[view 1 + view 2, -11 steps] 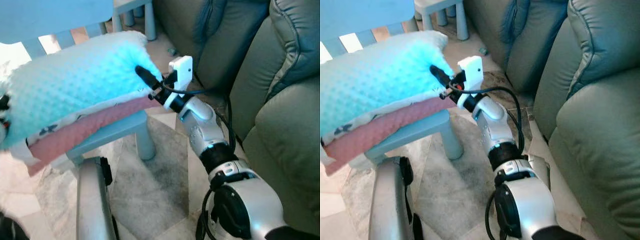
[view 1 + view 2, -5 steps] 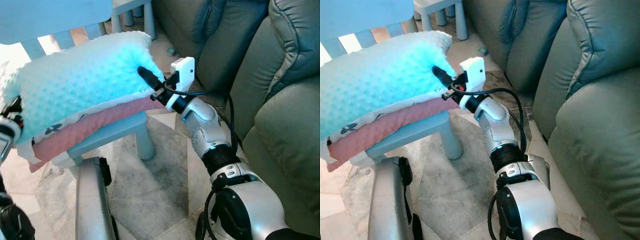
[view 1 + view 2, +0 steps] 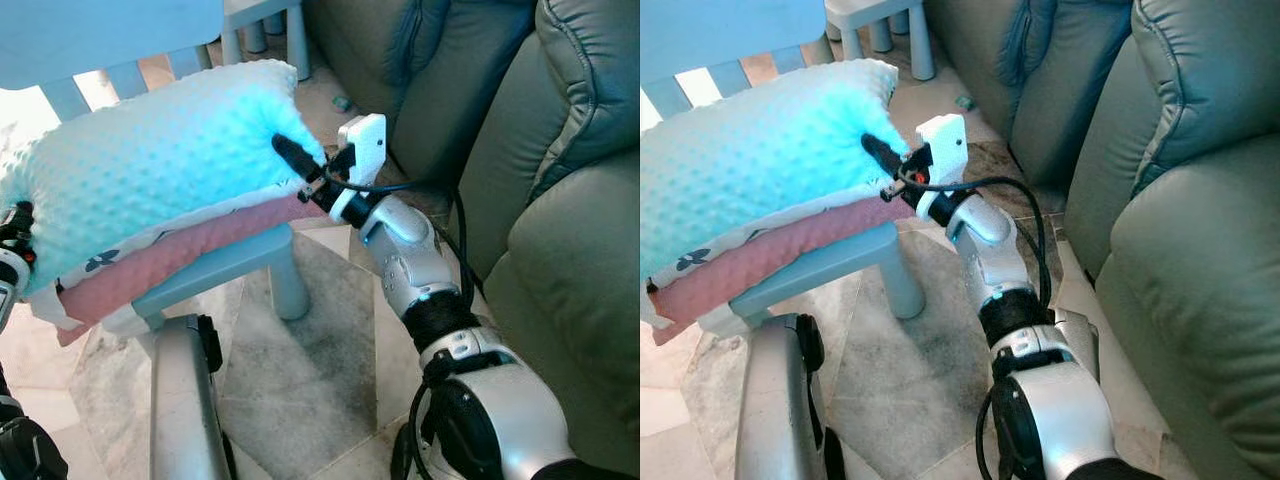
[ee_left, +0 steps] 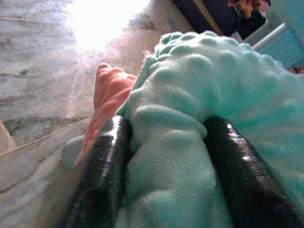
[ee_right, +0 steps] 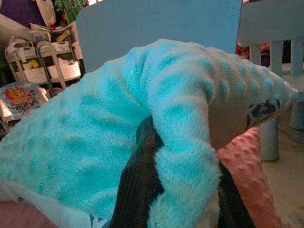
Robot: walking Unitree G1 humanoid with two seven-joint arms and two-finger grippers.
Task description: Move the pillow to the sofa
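A turquoise bumpy-fleece pillow [image 3: 150,160] lies on top of a pink pillow [image 3: 170,260] on a small light-blue chair [image 3: 240,260]. My right gripper [image 3: 292,165] is shut on the turquoise pillow's right corner; in the right wrist view its black fingers [image 5: 142,185] pinch a fold of the fleece [image 5: 180,142]. My left gripper [image 4: 166,171] is shut on the pillow's left end, where a bunch of fleece sits between the two black fingers [image 4: 102,156]. The grey-green sofa [image 3: 560,200] stands to the right.
A second small blue stool [image 3: 265,25] stands at the back by the sofa's arm. The chair's blue backrest [image 3: 100,35] rises behind the pillows. Marble floor [image 3: 300,380] lies between chair and sofa. A shelf with baskets [image 5: 42,61] shows far off in the right wrist view.
The turquoise pillow has shifted slightly between frames, held at both ends; my left wrist at the left edge has dropped a little lower. The right gripper stays put on its corner.
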